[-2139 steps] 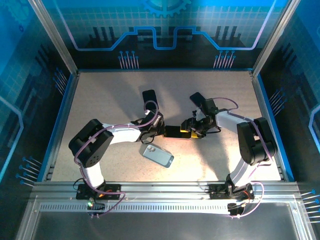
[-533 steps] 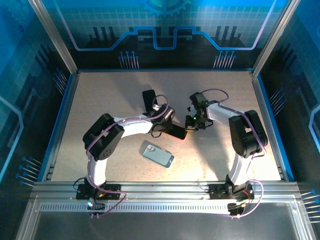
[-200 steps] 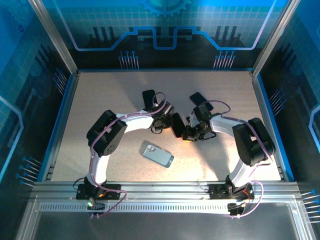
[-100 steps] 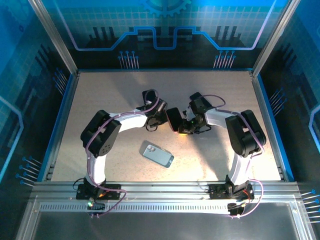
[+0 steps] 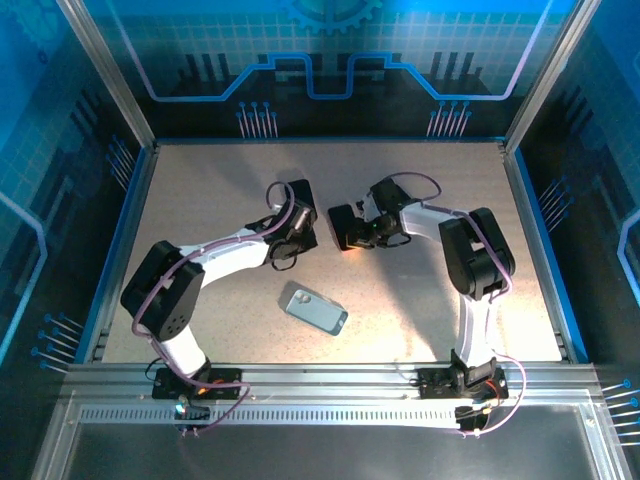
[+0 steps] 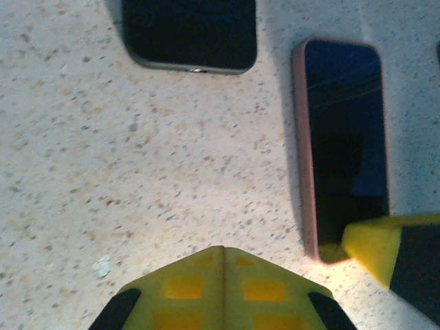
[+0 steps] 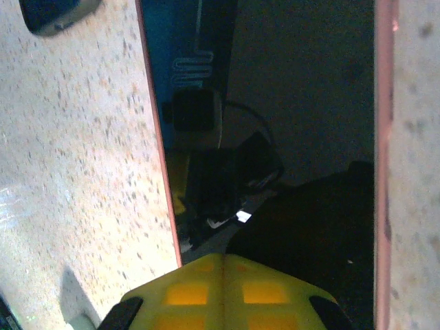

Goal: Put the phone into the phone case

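A dark-screened phone (image 5: 343,224) lies face up mid-table with a thin pink rim around it, which looks like the phone case. The left wrist view has this phone (image 6: 344,137) to the right of my left gripper (image 6: 223,251), which is shut, empty and apart from it. My right gripper (image 5: 362,238) is shut with its yellow tip (image 6: 371,246) resting on the phone's near corner. Seen from the right wrist, my right gripper (image 7: 223,258) sits over the glossy screen (image 7: 289,103). In the top view my left gripper (image 5: 297,238) is just left of the phone.
A second black phone (image 5: 298,196) in a dark cover lies beyond my left gripper, and the left wrist view has it (image 6: 189,31) at the top. A light grey-blue phone-shaped thing (image 5: 315,310) lies back up nearer the arm bases. Raised blue walls (image 5: 130,230) border the table.
The right gripper has slid the pink-rimmed phone toward the far side. The left gripper has drawn off to the left, away from the phone. The left gripper stayed shut, and the right one has closed.
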Motion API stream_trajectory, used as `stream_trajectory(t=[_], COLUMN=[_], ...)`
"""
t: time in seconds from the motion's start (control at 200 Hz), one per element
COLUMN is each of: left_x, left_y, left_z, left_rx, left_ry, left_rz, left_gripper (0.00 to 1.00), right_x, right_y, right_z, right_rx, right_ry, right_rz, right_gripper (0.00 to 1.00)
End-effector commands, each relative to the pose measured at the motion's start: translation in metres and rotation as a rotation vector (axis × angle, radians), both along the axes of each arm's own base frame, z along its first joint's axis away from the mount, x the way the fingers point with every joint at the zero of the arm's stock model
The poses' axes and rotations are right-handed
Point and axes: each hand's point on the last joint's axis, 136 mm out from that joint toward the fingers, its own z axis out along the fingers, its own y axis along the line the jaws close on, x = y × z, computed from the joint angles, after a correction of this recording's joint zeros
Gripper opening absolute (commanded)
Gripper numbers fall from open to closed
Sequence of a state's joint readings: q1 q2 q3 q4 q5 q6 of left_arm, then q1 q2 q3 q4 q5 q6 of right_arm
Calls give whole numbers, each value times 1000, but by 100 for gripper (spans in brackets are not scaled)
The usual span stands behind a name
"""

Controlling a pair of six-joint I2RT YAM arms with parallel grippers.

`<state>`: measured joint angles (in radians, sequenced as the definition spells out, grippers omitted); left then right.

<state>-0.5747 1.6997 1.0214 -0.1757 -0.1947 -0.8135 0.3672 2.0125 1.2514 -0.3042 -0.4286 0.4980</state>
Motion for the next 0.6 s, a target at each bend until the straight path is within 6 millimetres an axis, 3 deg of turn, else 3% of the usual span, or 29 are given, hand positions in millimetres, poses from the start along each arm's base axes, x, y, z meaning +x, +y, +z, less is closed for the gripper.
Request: stream_trajectory(t=[0.0,0.305,0.595], left_x=[-9,-17,-26], left_y=[18,29,38], left_z=[1,5,9], left_rx=[37,54,69], left_ry=[11,10,11], left_rz=[37,51,59], left_gripper=[0,0,0], right_x=[11,32,71], right_y=[0,4,15], right_z=[-10,-25,-30], right_rx=[-23,-53,-60], right_ry=[-2,0,-29], right_rz=[-11,4,13], right_gripper=[0,0,0])
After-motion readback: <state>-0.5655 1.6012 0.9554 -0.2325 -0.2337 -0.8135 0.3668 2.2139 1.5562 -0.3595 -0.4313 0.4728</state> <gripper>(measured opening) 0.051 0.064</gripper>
